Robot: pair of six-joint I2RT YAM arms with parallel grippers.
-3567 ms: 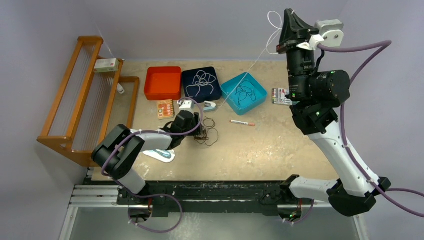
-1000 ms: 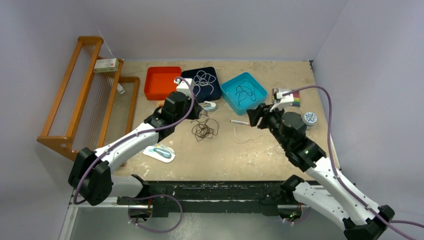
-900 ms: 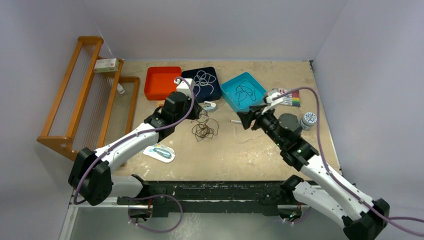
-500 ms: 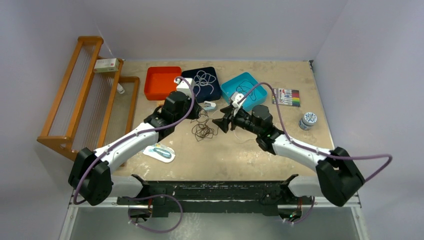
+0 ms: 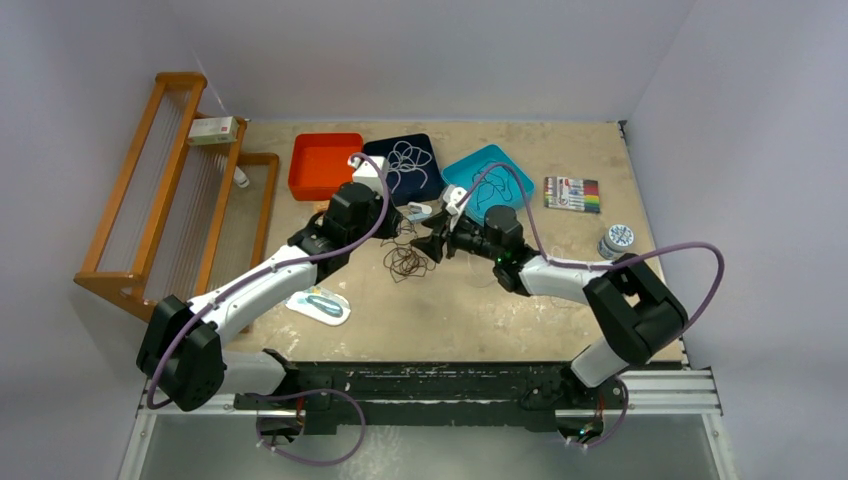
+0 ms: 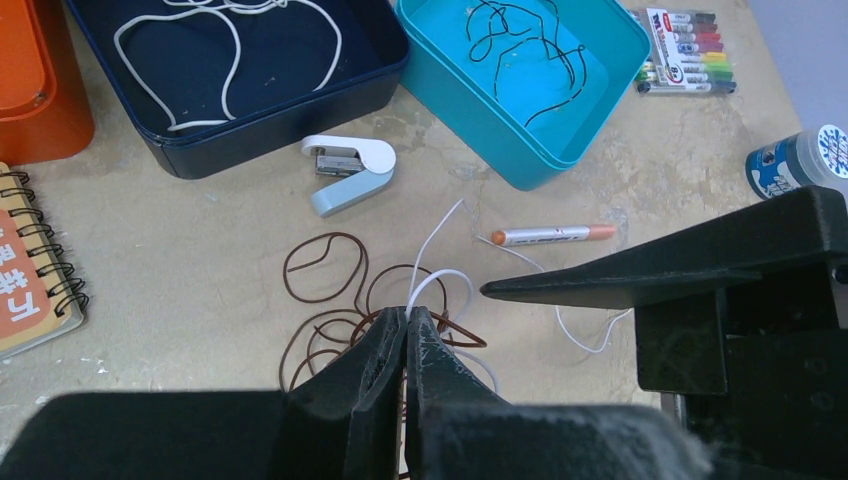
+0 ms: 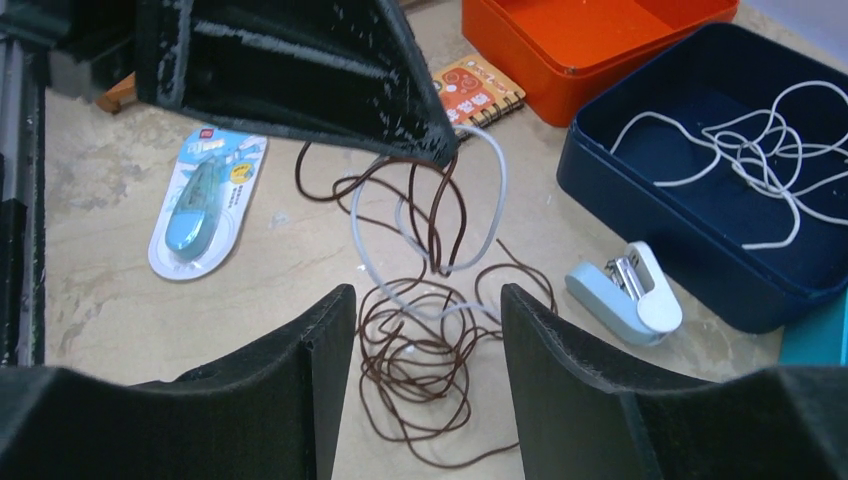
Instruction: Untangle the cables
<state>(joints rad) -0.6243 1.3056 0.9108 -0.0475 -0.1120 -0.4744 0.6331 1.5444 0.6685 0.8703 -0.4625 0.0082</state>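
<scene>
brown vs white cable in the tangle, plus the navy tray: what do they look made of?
Brown cable: thin plastic-jacketed wire, probably; smooth, slightly glossy, holds springy loops. White cable: similar, a pale matte jacket, slightly thicker. Navy tray: likely moulded plastic; uniform colour, rounded corners, soft sheen.
</scene>
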